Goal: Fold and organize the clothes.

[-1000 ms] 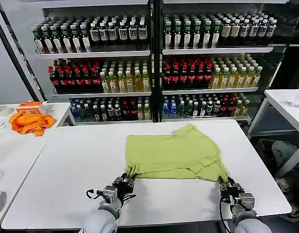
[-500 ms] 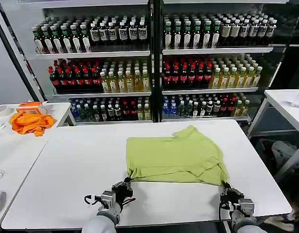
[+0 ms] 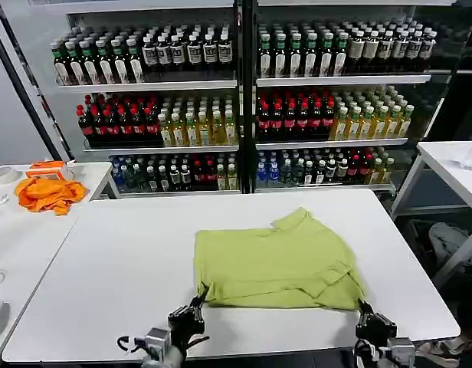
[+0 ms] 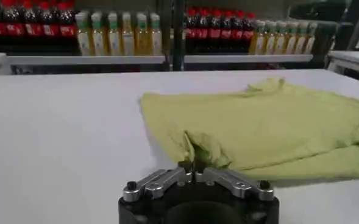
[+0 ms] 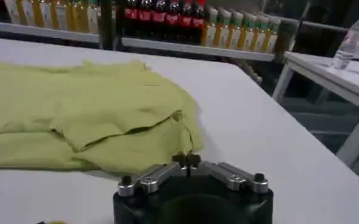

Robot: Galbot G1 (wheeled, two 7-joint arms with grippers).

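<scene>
On the white bench (image 3: 106, 261), near its front edge and a little right of centre, lies the yellow-green T-shirt (image 3: 274, 261), folded to a rough rectangle with a collar or sleeve lump poking up at the back. Compared with a second ago the whole shirt sits closer to the front edge; its near hem has travelled forward with both arms as they drew back toward the robot's body.

Left pincer (image 3: 196, 305) has its tips pressed together on the near-left corner of the hem; the left wrist view shows a ridge of cloth pulled up into the closed tips (image 4: 193, 165). Right pincer (image 3: 366, 310) is closed at the near-right corner, tips meeting at the cloth's edge (image 5: 186, 159); likely pinching it.

My reading: a drag to straighten the near edge or reposition before the next fold; folding not finished.

Room: little bench left in front of the hem, so further pulling risks the shirt hanging over the edge. Wide bare surface to the left and behind. Right edge of the bench is near the right corner. Drink shelves (image 3: 244, 107) stand well behind; orange cloth (image 3: 48, 193) on the side table, well apart.
</scene>
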